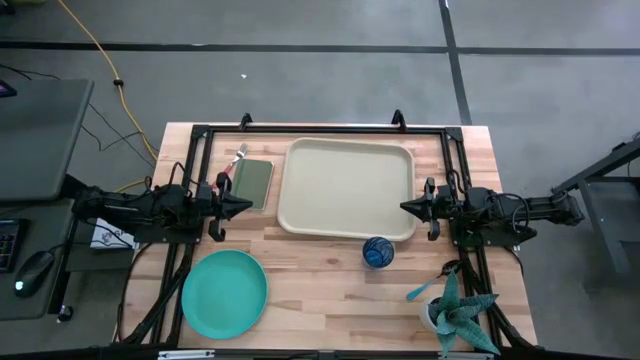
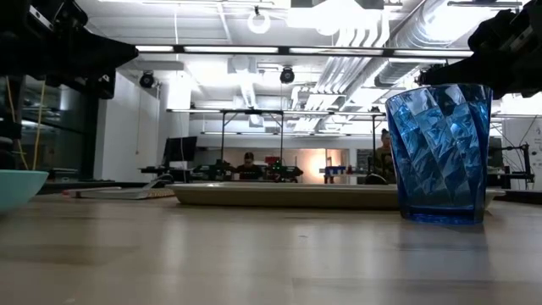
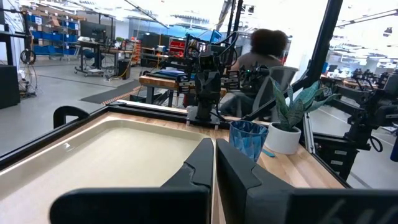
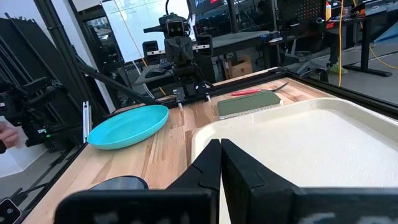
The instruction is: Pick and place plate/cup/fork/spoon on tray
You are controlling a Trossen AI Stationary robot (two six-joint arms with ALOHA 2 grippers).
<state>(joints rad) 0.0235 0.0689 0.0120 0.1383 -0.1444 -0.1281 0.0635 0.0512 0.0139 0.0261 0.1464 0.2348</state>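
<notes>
The cream tray (image 1: 347, 188) lies at the table's far middle. The turquoise plate (image 1: 225, 292) rests flat near the front left. The blue cup (image 1: 378, 252) stands upright just in front of the tray. The pink-handled fork (image 1: 235, 165) lies beside the olive pad (image 1: 252, 183). The blue-handled spoon (image 1: 424, 290) lies by the plant. My left gripper (image 1: 248, 205) hovers shut at the tray's left edge, pointing level. My right gripper (image 1: 403, 207) hovers shut at the tray's right edge, facing the left one. Neither holds anything.
A teal spiky plant (image 1: 455, 315) in a white pot stands at the front right corner. A black frame (image 1: 320, 129) runs along the table's far and side edges. A person sits beyond the table (image 3: 267, 53).
</notes>
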